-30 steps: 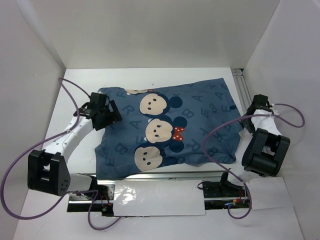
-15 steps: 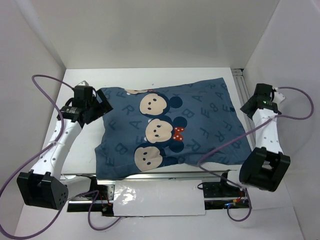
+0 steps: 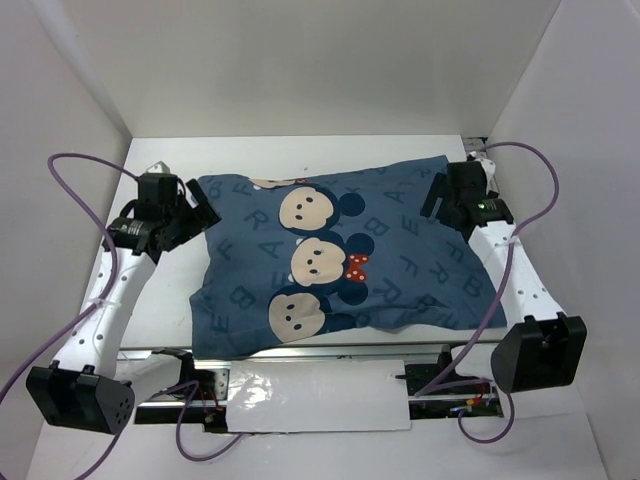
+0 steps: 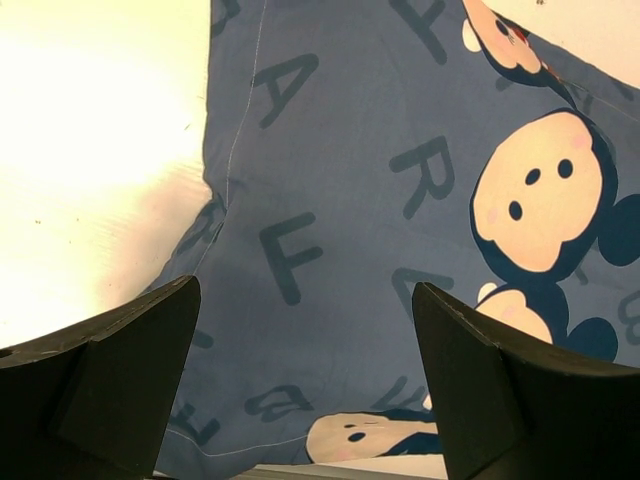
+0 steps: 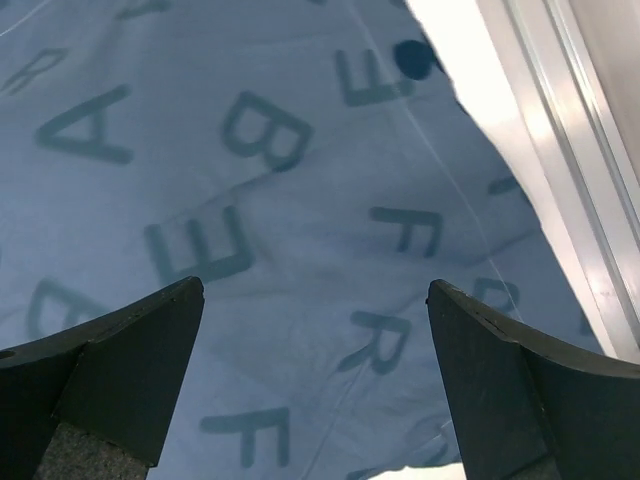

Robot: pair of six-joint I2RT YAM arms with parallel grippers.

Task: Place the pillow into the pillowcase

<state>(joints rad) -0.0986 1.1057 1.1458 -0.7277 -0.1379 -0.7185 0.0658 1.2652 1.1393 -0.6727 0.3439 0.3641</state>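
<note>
The dusty-blue pillowcase (image 3: pixel 340 255) with dark letters and mouse faces lies plump and flat across the white table. The white pillow does not show; it is hidden or out of view. My left gripper (image 3: pixel 197 215) is open and empty at the pillowcase's left edge; in the left wrist view the gripper (image 4: pixel 305 375) hovers over the blue fabric (image 4: pixel 350 220). My right gripper (image 3: pixel 440 195) is open and empty over the pillowcase's far right corner; in the right wrist view the gripper (image 5: pixel 315 370) hangs above the lettered fabric (image 5: pixel 280 200).
White walls close in the table on the left, back and right. A metal rail (image 3: pixel 487 180) runs along the right edge, also in the right wrist view (image 5: pixel 570 150). A shiny strip and the arm bases (image 3: pixel 310 385) lie along the near edge. Purple cables loop beside both arms.
The right arm has swung in from the right wall to the pillowcase's far right corner. The left gripper has drawn back from the pillowcase to just beyond its left edge. The pillowcase has barely shifted.
</note>
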